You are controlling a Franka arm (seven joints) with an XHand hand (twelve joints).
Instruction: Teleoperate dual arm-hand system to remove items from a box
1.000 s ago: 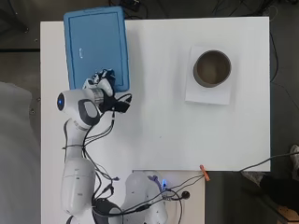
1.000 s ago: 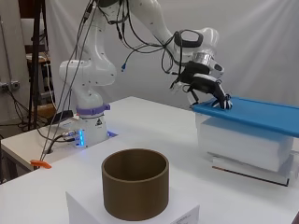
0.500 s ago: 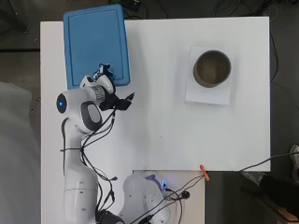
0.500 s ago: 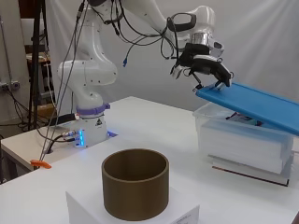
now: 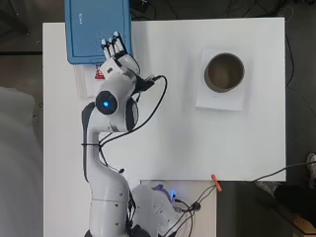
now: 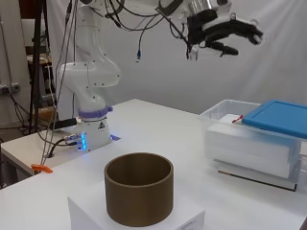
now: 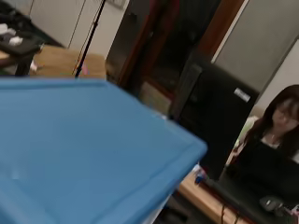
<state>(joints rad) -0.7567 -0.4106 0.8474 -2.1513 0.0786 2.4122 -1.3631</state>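
Side view: hand (image 6: pixel 225 31) high above the clear plastic box (image 6: pixel 249 143), well apart from it, fingers spread and roughly straight, holding nothing. Blue lid (image 6: pixel 280 117) sits displaced on the box, covering the far part and leaving the near end of the opening exposed; looks to overhang on the far side, though how it is supported there is cut off.

Overhead: lid (image 5: pixel 98 29) lies toward the table's (image 5: pixel 173 148) far edge, partly past it. A strip of box (image 5: pixel 84 81) shows uncovered on the arm's side. Small red-and-white item (image 5: pixel 98 74) visible inside, mostly masked by the arm; same red bit shows at the lid edge in side view. Can't ID it or tell whether there's more inside. Fingertips (image 5: pixel 111 44) sit over the lid's near edge in plan, but side view says no contact.

Wrist view: lid's blue surface (image 7: pixel 84 154) fills the lower part, room beyond.

Progress, by my read: lid shifted enough to give access, so opening step approx done. No item out of the box yet. Brown cylindrical container (image 5: pixel 224 73) on its white base (image 5: pixel 220 101) at the other side of the table looks empty; possibly the drop target, unconfirmed. Left to do: reach into the open end, grasp item(s), lift out, set down.
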